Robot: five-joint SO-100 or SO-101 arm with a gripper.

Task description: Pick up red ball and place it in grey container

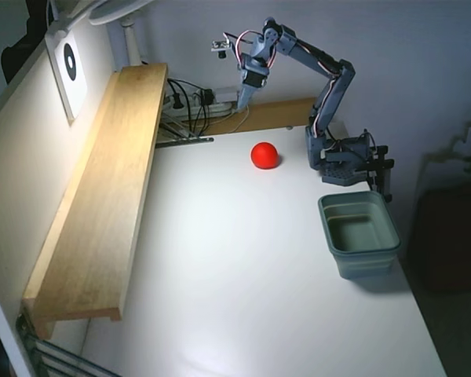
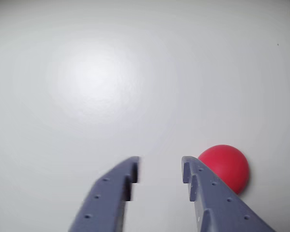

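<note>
Red ball (image 1: 264, 155) sits on the white table (image 1: 235, 283), far half, right of centre in the fixed view. It is a plain sphere: no long axis and no facing direction can be read from it. Nothing touches it. In the wrist view the ball (image 2: 227, 166) lies low and right, partly hidden behind the right-hand finger (image 2: 217, 198), outside the gap between the fingers.

Grey container (image 1: 359, 233) stands upright on the table near its right edge, nearer the camera than the ball and well apart from it. Rectangular, opening upward; its long axis runs roughly from the far edge toward the near edge, slightly slanted. Interior shows only its bare floor.

Gripper (image 1: 241, 103) hangs above the far edge of the table, pointing down, up and left of the ball in the fixed view, clear of the surface. From the wrist view the gripper (image 2: 158, 170) is parted by a moderate gap with only bare table visible between the tips; it holds nothing.

Arm base (image 1: 345, 161) is clamped at the right table edge, just beyond the container. A long wooden shelf (image 1: 102, 204) runs along the left side. Cables and a power strip (image 1: 190, 102) lie at the far end behind the table.
</note>
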